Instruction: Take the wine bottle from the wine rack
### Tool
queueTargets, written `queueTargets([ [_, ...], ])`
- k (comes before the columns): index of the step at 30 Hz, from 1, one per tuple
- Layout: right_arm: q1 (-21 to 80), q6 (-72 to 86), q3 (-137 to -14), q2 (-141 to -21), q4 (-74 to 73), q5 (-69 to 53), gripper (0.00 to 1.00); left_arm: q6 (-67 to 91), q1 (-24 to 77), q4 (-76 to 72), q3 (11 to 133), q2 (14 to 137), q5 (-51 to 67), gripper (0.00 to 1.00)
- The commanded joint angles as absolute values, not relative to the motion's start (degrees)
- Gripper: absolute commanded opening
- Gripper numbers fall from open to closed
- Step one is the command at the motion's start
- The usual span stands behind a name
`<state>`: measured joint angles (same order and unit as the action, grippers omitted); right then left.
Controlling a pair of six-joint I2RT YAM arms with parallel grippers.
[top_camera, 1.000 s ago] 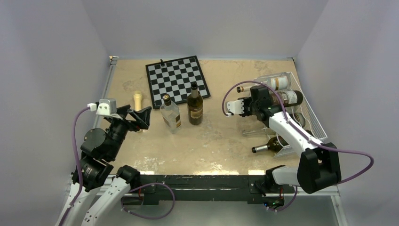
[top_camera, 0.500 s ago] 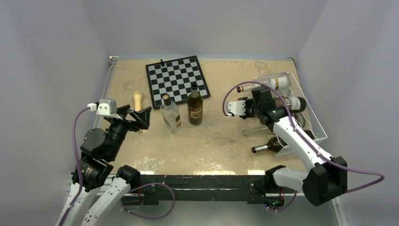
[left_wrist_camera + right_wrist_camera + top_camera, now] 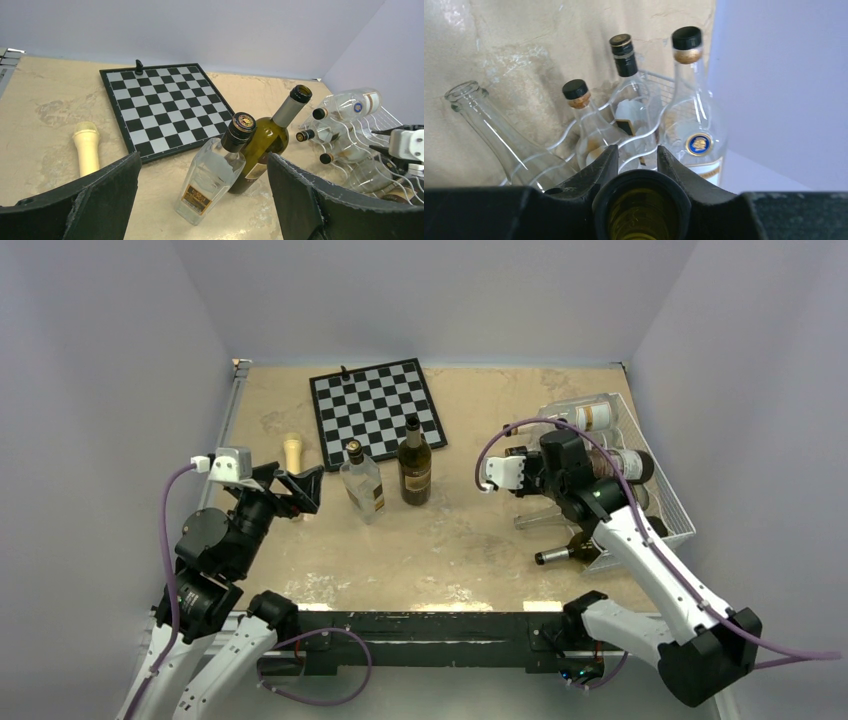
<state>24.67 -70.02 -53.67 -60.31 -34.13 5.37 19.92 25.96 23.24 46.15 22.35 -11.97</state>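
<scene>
The white wire wine rack stands at the right of the table, with several bottles lying in its cradles. My right gripper is shut on the neck of a green wine bottle that lies on its side over the rack's upper row. In the right wrist view the bottle's open mouth sits between my fingers, with the gripper facing the rack's wavy wires. My left gripper is open and empty at the left, also in its wrist view.
A chessboard lies at the back. A dark wine bottle and a clear square bottle stand mid-table. A cream cylinder stands left. In the rack lie clear capped bottles and a dark bottle.
My right gripper, shut on the green bottle's neck, has shifted slightly right and nearer, and the right arm's elbow has swung down and right. The left arm has barely moved.
</scene>
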Motion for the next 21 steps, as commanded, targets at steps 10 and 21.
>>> queueTargets([
  [10,29.2,-59.9,-60.3,-48.0,-28.1,0.4,0.00,19.3,26.2,21.7,46.3,23.6,-11.8,1.00],
  [21,30.7,-33.0,-66.3,-42.5,-21.8,-14.1,0.00,19.2,26.2,21.5,46.1,23.8,-12.2,1.00],
])
